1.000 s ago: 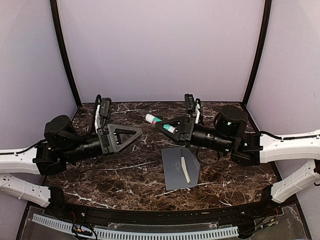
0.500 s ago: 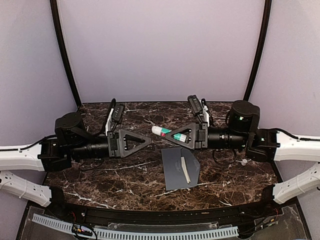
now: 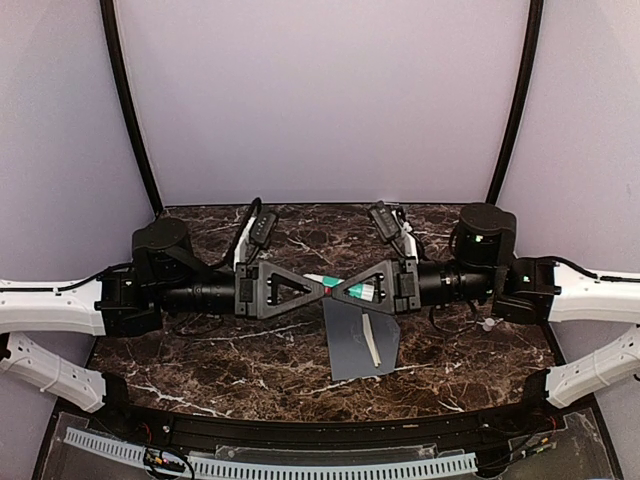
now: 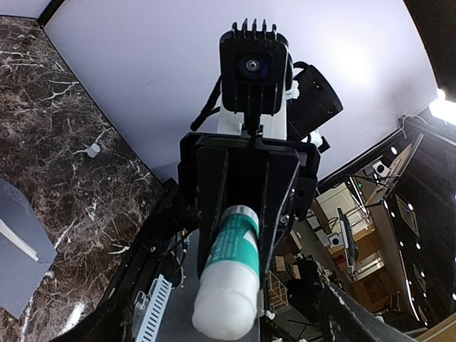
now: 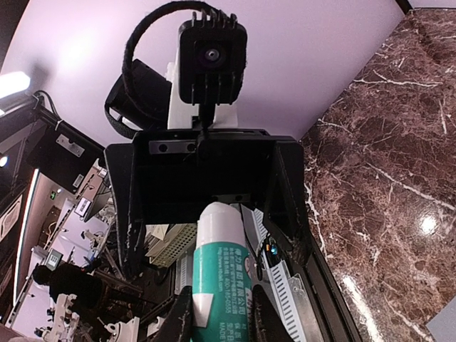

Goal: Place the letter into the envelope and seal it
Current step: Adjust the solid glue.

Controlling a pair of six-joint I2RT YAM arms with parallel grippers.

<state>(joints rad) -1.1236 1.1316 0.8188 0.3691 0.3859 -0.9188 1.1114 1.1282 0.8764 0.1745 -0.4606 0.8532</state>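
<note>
Over the far edge of the envelope [image 3: 350,348], the right claw [image 3: 340,291] is clamped on a green-and-white glue stick [image 3: 360,292]. The left claw [image 3: 320,291] meets it tip to tip, fingers spread wide apart.

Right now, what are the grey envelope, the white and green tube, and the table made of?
The envelope looks like matte grey paper: flat, thin, with no shine. The tube looks like smooth plastic, white with a green printed label. The table looks like polished dark marble with white veins and glints of light, though it could be a printed imitation.
</note>
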